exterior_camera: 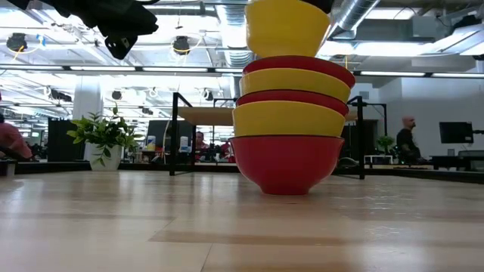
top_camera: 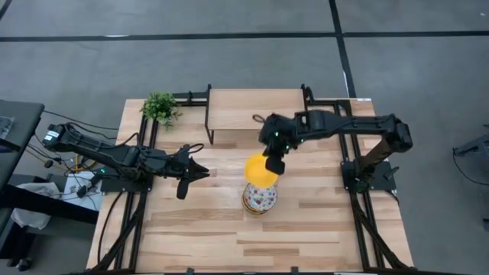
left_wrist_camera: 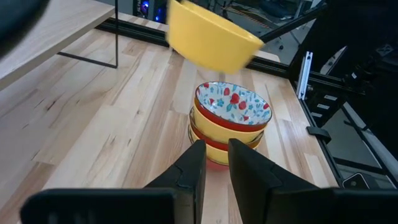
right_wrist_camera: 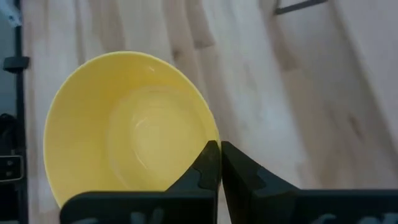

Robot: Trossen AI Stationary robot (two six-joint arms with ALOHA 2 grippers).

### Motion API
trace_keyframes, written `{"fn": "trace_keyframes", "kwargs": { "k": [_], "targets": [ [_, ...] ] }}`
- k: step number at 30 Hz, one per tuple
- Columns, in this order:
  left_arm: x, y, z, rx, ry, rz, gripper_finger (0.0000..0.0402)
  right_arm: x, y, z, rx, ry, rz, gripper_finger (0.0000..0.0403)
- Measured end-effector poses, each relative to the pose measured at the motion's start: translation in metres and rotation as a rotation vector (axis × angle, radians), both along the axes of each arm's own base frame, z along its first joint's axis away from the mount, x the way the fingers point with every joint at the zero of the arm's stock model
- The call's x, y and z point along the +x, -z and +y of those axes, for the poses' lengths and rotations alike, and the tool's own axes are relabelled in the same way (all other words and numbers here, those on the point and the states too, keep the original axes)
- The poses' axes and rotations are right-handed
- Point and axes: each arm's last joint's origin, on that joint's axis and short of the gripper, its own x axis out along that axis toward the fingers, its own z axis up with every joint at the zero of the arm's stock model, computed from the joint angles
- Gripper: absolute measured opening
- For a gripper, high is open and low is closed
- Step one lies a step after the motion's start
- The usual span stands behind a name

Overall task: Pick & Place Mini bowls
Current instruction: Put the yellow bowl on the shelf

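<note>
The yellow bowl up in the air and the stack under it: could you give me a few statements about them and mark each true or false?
1. The right pincer grips the yellow bowl by its rim. True.
2. The yellow bowl rests on the stack. False: it hangs above it.
3. The stack's top bowl is floral inside. True.
4. The left pincer holds a bowl. False: it holds nothing, away from the stack.
5. The potted plant sits inside the stack. False: it stands at a table corner.
</note>
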Motion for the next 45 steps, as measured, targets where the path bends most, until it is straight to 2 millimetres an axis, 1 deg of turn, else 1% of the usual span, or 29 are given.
{"fn": "trace_keyframes", "kwargs": {
  "k": [5, 10, 19, 27, 32, 35, 38, 41, 45],
  "targets": [
    [0.0, 0.0, 0.0, 0.0, 0.0, 0.0, 0.0067, -0.007, -0.013, -0.031, -0.004, 0.088, 0.003, 0.0],
    [0.0, 0.0, 0.0, 0.0, 0.0, 0.0, 0.0067, -0.016, -0.02, -0.062, -0.015, 0.171, 0.011, 0.0],
    [0.0, 0.0, 0.0, 0.0, 0.0, 0.0, 0.0067, -0.037, -0.021, -0.118, 0.02, 0.329, 0.002, 0.0],
    [0.0, 0.0, 0.0, 0.0, 0.0, 0.0, 0.0067, -0.063, -0.021, -0.162, 0.032, 0.508, -0.002, 0.0],
    [0.0, 0.0, 0.0, 0.0, 0.0, 0.0, 0.0067, -0.078, -0.02, -0.182, 0.041, 0.606, 0.0, 0.0],
    [0.0, 0.0, 0.0, 0.0, 0.0, 0.0, 0.0067, -0.089, -0.018, -0.192, 0.042, 0.678, 0.034, 0.0],
    [0.0, 0.0, 0.0, 0.0, 0.0, 0.0, 0.0067, -0.099, -0.014, -0.2, 0.016, 0.734, 0.085, 0.0],
    [0.0, 0.0, 0.0, 0.0, 0.0, 0.0, 0.0067, -0.109, -0.009, -0.207, 0.046, 0.79, 0.117, 0.0],
    [0.0, 0.0, 0.0, 0.0, 0.0, 0.0, 0.0067, -0.112, -0.007, -0.21, 0.065, 0.799, 0.109, 0.0]
  ]
}}
